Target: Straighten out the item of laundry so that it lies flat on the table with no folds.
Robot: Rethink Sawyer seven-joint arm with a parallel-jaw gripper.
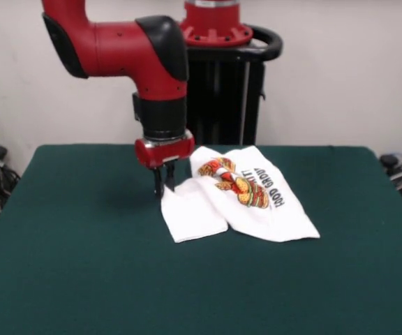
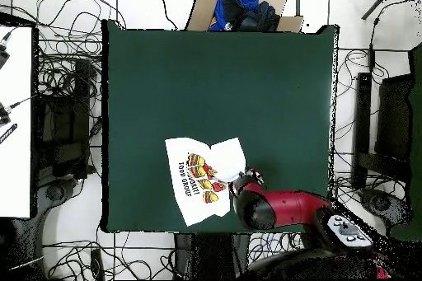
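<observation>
The white T-shirt lies crumpled at the far middle of the green table. Its burger print and black text face up, and a blank flap is folded out at its front left. My gripper points straight down at the shirt's left edge. It looks shut on the cloth there, right at the table top. In the overhead view the shirt lies near the table's bottom edge, with my gripper at its right side under the red arm.
The black pedestal stands just behind the shirt. An open cardboard box with blue cloth sits beyond the near table edge. Cables lie on the floor around the table.
</observation>
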